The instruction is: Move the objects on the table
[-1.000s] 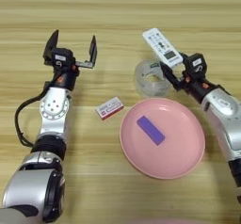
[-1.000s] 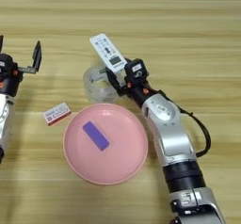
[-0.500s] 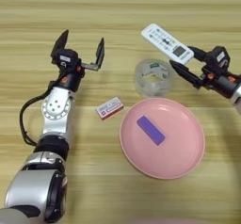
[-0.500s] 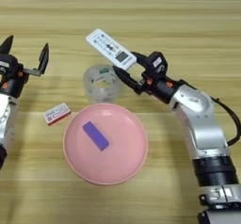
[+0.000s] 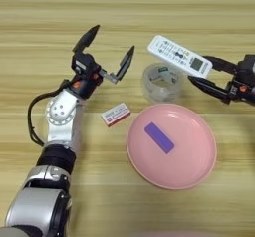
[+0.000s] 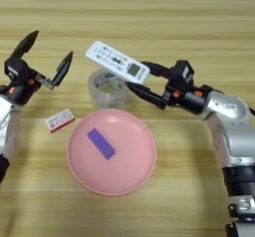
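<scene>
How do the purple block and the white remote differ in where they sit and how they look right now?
The purple block lies flat inside the pink plate; the white remote is at the right pincer, above the tape roll. The block is plain and untouched by any pincer; the remote carries a screen and buttons. The block looks smaller than the remote. Both are flat and rectangular.

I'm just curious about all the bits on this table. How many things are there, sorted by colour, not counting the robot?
Pink: 1, the plate
Purple: 1, the flat block on the plate
White: 1, the remote control, at the right gripper
Clear: 1, the tape roll
White and red: 1, the small box
Total: 5
</scene>
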`<state>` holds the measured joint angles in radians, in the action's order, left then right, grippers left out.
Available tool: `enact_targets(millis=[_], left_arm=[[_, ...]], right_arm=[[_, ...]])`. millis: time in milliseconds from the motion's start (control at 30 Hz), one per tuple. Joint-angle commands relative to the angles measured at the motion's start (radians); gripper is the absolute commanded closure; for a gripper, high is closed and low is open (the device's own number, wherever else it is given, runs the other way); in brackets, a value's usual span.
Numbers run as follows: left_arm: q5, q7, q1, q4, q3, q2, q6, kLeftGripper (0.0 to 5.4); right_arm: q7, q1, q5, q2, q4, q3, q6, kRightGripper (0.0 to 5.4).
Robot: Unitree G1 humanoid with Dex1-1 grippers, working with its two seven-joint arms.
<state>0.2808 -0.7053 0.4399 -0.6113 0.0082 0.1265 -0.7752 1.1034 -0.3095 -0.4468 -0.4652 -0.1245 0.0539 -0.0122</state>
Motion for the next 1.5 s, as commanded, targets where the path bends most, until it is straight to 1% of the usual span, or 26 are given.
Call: enact_targets(millis=[33, 133, 200, 300, 433, 500, 600, 767, 900, 967, 1100, 1333, 1500], left_arm=[[0.05, -0.112, -0.054, 0.114, -0.064, 0.0, 0.046, 0.0], [0.085, -0.178, -0.089, 0.188, -0.104, 0.004, 0.086, 0.0], [0.085, -0.203, -0.102, 0.213, -0.123, 0.006, 0.099, 0.0], [0.106, -0.241, -0.113, 0.235, -0.137, 0.004, 0.13, 0.0], [0.157, -0.305, -0.135, 0.295, -0.163, 0.003, 0.19, 0.0], [0.172, -0.325, -0.144, 0.318, -0.169, 0.003, 0.214, 0.0], [0.187, -0.346, -0.154, 0.346, -0.175, 0.001, 0.246, 0.0], [0.248, -0.39, -0.177, 0.415, -0.186, 0.005, 0.338, 0.0], [0.329, -0.439, -0.204, 0.508, -0.193, 0.016, 0.454, 0.0], [0.347, -0.455, -0.211, 0.537, -0.195, 0.017, 0.49, 0.0], [0.357, -0.482, -0.226, 0.568, -0.203, 0.016, 0.532, 0.0], [0.356, -0.505, -0.235, 0.582, -0.197, 0.01, 0.559, 0.0], [0.357, -0.511, -0.236, 0.583, -0.187, 0.003, 0.563, 0.69]], right_arm=[[0.039, -0.008, -0.05, 0.0, -0.007, 0.025, -0.003, 2.5], [0.059, -0.001, -0.08, 0.013, -0.007, 0.033, 0.002, 2.5], [0.079, 0.007, -0.104, 0.02, -0.005, 0.037, 0.005, 2.5], [0.122, 0.023, -0.153, 0.019, 0.015, 0.041, 0.028, 2.5], [0.186, 0.043, -0.225, 0.011, 0.046, 0.051, 0.067, 2.5], [0.213, 0.051, -0.247, 0.007, 0.058, 0.052, 0.082, 2.5], [0.244, 0.063, -0.259, 0.006, 0.068, 0.051, 0.091, 2.5], [0.279, 0.078, -0.266, 0.007, 0.084, 0.043, 0.102, 2.5], [0.303, 0.084, -0.275, 0.011, 0.095, 0.038, 0.118, 2.5], [0.313, 0.09, -0.275, 0.012, 0.102, 0.03, 0.124, 2.5], [0.327, 0.099, -0.282, 0.013, 0.115, 0.022, 0.136, 2.5], [0.34, 0.112, -0.282, 0.015, 0.139, 0.009, 0.152, 2.5], [0.352, 0.118, -0.283, 0.014, 0.14, 0.008, 0.158, 2.5]])
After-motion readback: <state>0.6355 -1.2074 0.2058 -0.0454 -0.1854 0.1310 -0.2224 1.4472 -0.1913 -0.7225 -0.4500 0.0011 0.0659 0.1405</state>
